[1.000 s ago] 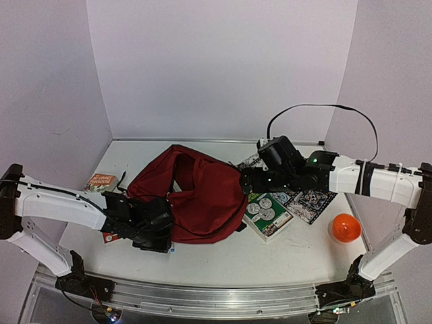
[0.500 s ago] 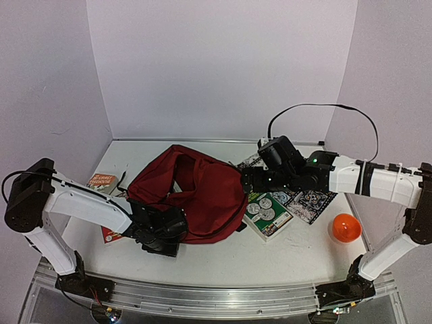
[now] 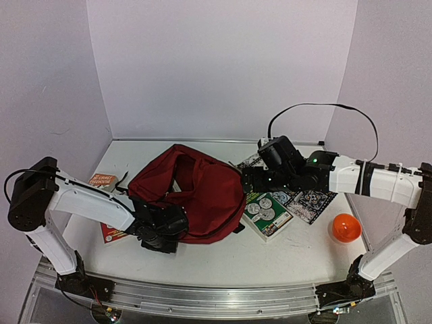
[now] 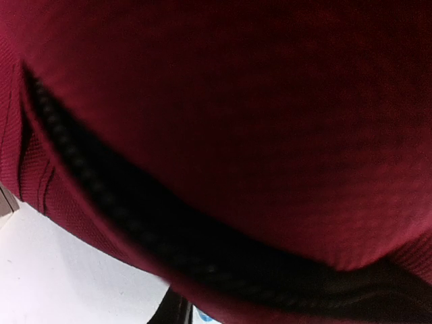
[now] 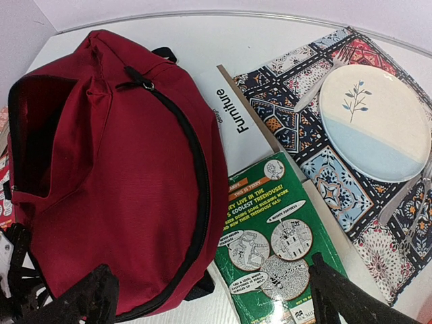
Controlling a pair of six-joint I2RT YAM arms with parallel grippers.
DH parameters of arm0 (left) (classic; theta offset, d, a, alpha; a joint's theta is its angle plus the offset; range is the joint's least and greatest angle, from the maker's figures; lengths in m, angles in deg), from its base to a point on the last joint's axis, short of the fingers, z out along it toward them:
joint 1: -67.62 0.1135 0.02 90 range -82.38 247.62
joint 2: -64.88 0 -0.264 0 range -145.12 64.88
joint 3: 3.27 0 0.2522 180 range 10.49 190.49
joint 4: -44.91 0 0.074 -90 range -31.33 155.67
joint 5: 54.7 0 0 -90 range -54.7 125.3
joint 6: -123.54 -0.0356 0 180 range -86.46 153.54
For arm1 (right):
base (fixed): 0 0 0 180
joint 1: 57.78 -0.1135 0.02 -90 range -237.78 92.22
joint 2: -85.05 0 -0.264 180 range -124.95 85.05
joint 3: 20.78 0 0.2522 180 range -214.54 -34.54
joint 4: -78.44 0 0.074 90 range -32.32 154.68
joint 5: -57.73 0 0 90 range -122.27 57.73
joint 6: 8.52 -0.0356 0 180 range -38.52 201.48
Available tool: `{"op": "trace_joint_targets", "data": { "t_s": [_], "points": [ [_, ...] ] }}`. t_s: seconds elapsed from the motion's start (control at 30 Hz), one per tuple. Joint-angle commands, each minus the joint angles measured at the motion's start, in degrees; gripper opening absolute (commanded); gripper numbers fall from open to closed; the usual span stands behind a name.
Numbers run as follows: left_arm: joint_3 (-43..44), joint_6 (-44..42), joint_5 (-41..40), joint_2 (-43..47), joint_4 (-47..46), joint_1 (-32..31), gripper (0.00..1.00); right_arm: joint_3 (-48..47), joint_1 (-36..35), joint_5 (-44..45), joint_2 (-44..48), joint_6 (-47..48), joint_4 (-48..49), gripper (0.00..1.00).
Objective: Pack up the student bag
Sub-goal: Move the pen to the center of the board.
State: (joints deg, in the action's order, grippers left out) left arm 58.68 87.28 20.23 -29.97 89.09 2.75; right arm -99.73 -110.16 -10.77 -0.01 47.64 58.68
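The student bag (image 3: 199, 192), a dark red backpack with a black zipper, lies in the middle of the table with its mouth open to the left. My left gripper (image 3: 164, 231) is pressed against the bag's near left edge, its fingers hidden by fabric. The left wrist view is filled with red fabric (image 4: 256, 121) and the black zipper (image 4: 135, 229). My right gripper (image 5: 216, 300) is open and empty. It hovers over the bag's (image 5: 115, 175) right edge and a green book (image 5: 290, 250).
A white "Furniture" book (image 5: 229, 111) lies under the green book (image 3: 268, 212). A patterned mat (image 5: 304, 135) with a plate (image 5: 374, 121) lies to the right. An orange object (image 3: 345, 228) is at the far right. Two books (image 3: 101, 181) lie left of the bag.
My left arm has risen at its elbow and its gripper has slid a little to the right, against the bag's near edge. The right arm has not moved.
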Motion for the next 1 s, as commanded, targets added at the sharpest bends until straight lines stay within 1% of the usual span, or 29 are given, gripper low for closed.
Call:
{"op": "trace_joint_targets", "data": {
  "t_s": [0.0, 0.17, 0.3, 0.33, 0.4, 0.5, 0.63, 0.77, 0.83, 0.93, 0.97],
  "points": [
    [-3.96, 1.53, 8.49, 1.23, -0.61, -0.57, 0.11, -1.9, 0.05, 1.5, 0.32, 0.09, -1.08, 0.98],
    [-8.34, 3.59, 14.25, 7.56, 3.41, -2.12, 0.07, -2.8, 0.13, 1.66, -0.53, 0.44, -1.12, 0.98],
    [-10.27, 4.08, 17.99, 12.92, 7.99, -2.35, 0.08, -3.64, 0.1, 1.37, -1.36, 0.66, -1.2, 0.98],
    [-10.44, 4.16, 17.84, 13.99, 9.22, -2.35, 0.1, -3.79, 0.07, 1.27, -1.51, 0.65, -1.21, 0.98],
    [-10.13, 4.22, 15.73, 15.36, 10.54, -2.34, 0.21, -4.01, 0.11, 1.26, -1.77, 0.7, -1.21, 0.98],
    [-7.58, 3.26, 11.77, 13.5, 10.97, -2.23, 0.35, -4.72, 0.16, 0.84, -2.34, 0.7, -1.21, 0.98],
    [-3.78, 0.77, 8.47, 7.72, 10.8, -1.89, 0.42, -4.94, 0.13, 0.28, -2.01, 0.71, -1.41, 0.98],
    [-2.34, -1.31, 7.46, 4.24, 9.99, -0.81, 0.43, -4.27, 0.14, 0.68, -0.72, 0.67, -1.88, 0.98],
    [-2.36, -2.38, 7.5, 3.66, 9.18, 0.26, 0.41, -3.64, 0.09, 1.02, -0.07, 0.35, -1.91, 0.98],
    [-2.31, -3.97, 7.97, 3.32, 7.98, 1.9, 0.34, -3.14, 0.13, 1.07, 0.31, -0.1, -2.06, 0.98],
    [-2.31, -4.39, 8.35, 3.24, 7.76, 2.41, 0.3, -3.11, 0.13, 1.06, 0.33, -0.2, -2.08, 0.98]
  ]
}}
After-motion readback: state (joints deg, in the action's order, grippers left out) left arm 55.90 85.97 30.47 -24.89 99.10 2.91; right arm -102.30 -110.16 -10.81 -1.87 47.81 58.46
